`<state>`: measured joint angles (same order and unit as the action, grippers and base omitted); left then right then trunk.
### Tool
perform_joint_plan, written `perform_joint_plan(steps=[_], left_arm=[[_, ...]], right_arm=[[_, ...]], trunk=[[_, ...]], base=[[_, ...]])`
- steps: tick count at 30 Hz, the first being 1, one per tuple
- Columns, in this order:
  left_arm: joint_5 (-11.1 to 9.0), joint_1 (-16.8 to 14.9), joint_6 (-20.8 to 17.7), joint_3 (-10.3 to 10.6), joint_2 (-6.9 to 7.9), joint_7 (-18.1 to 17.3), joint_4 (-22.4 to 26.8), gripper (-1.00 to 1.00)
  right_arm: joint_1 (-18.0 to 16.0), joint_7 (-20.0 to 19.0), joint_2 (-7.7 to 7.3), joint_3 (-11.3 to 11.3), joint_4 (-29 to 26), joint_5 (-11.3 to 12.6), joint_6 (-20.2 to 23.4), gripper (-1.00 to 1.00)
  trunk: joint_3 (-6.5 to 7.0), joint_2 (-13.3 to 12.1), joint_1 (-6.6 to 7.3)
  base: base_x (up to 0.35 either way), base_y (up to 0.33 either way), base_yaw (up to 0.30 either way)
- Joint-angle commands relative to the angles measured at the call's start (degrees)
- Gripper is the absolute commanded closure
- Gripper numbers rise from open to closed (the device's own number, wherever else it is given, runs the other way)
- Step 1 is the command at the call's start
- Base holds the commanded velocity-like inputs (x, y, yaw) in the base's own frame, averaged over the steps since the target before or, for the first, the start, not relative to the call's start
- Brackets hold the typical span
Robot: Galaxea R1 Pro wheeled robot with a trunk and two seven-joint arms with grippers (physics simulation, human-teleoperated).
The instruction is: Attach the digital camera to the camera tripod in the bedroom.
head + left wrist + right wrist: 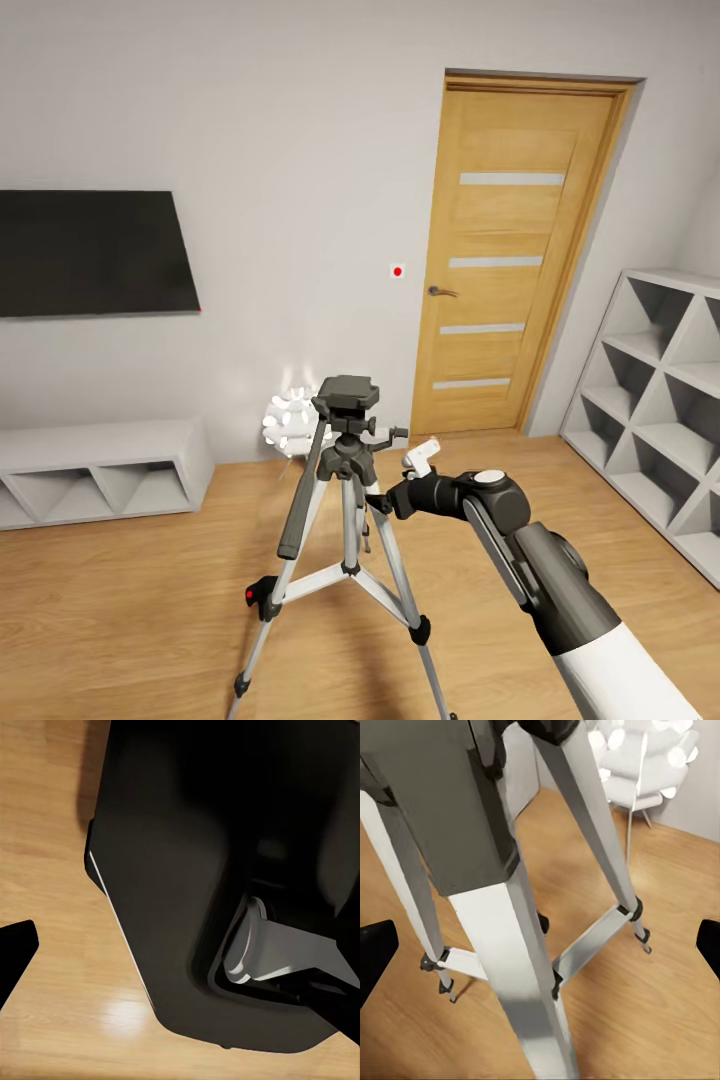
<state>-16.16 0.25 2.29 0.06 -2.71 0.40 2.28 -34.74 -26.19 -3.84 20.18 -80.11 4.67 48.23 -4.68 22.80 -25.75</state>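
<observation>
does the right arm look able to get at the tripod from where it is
Probably yes. The right pincer is already against the camera tripod just below its head, its fingertips spread wide on either side of a leg, with nothing between.

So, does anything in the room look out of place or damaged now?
Nothing stands out. The camera tripod stands upright on the wood floor with its legs spread, its head plate bare. The right claw is close beside its upper legs. The door is shut.

Camera tripod (510, 937) seen close up on the wood floor (645, 1020).
Silver legs spread from a dark grey upper block, linked by braces at black joints; a white petal-shaped lamp (641, 757) stands beyond the tripod, near the wall.
</observation>
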Motion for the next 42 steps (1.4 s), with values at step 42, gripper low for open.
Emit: perform_joint_plan(steps=[42], left_arm=[[-0.3,0.0,0.1,-0.1,0.08,0.0,0.1,-1.0]], right_arm=[[-0.1,-0.2,2.54,2.2,6.7,0.6,-3.1,-1.0]], trunk=[[-0.11,0.1,-0.03]], base=[[0.0,0.0,0.0]])
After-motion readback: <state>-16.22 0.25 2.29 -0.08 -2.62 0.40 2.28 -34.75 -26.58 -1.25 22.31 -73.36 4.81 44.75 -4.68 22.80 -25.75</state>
